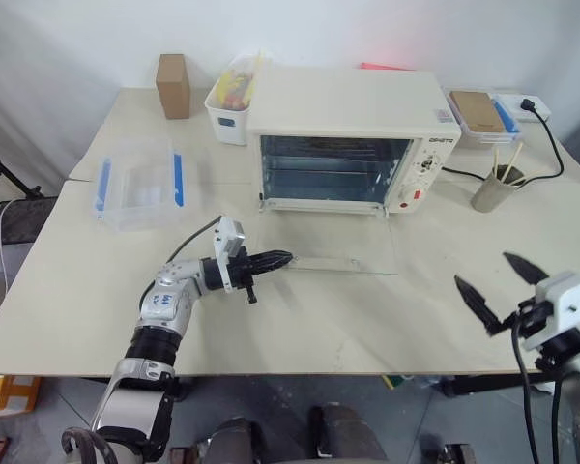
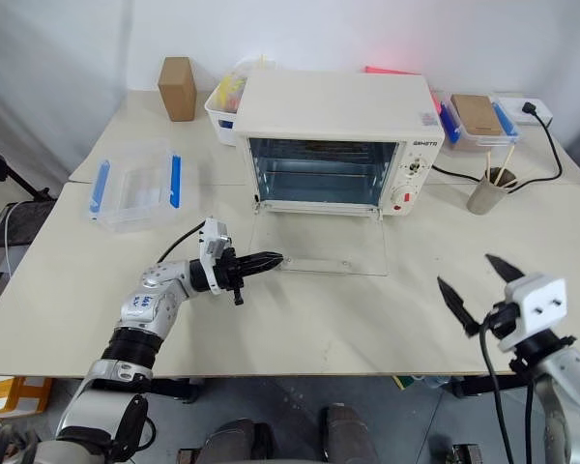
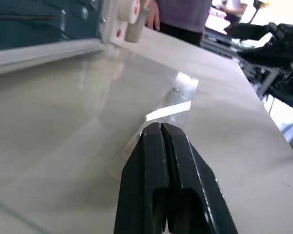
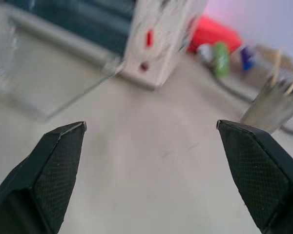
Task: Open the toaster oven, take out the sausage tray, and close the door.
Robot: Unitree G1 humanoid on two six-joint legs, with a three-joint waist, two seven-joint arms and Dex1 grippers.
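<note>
The toaster oven [image 1: 353, 140] sits at the table's back, its door [image 1: 331, 242] lying flat open before it; I see my left gripper [image 1: 278, 259] pinched shut, empty, at the door's left front corner; my right gripper [image 1: 503, 283], right of the door, gapes wide, empty.

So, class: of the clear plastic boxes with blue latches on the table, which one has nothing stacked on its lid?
The clear box left of the toaster oven; its lid is bare. The box on the oven's right carries a brown item on top.
</note>
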